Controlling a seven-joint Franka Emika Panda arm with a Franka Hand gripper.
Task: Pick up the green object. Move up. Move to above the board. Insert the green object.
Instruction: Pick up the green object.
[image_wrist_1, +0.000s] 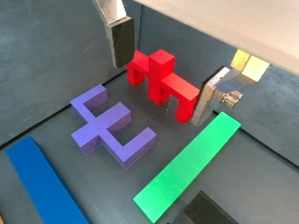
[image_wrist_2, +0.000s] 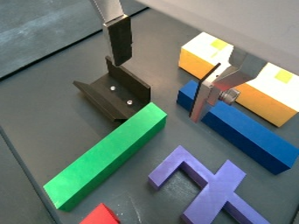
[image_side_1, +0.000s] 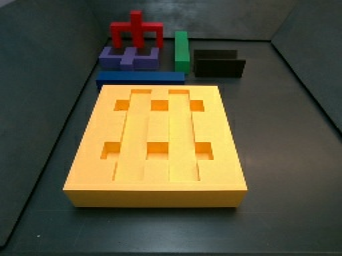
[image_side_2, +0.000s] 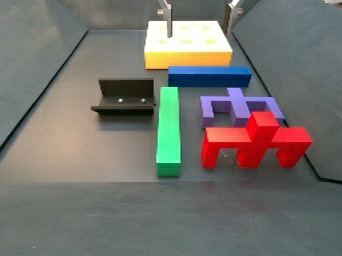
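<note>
Jaws wide apart, holding nothing: the gripper (image_wrist_2: 163, 72) hangs well above the floor, over the gap between the fixture (image_wrist_2: 114, 93) and the blue bar (image_wrist_2: 239, 133), with the green object (image_wrist_2: 107, 156) lying flat below, just beside the fixture. Bar looks rigid, smooth, probably light; a grasp across its narrow width near mid-length seems best. Room is tight there: fixture on one long side, purple piece (image_side_2: 235, 105) and red cross (image_side_2: 254, 141) near the other; the board (image_side_2: 189, 42) lies beyond the blue bar.

Smooth matt green object (image_side_2: 168, 130); silver metal end effector (image_wrist_2: 169, 70) fingers.
</note>
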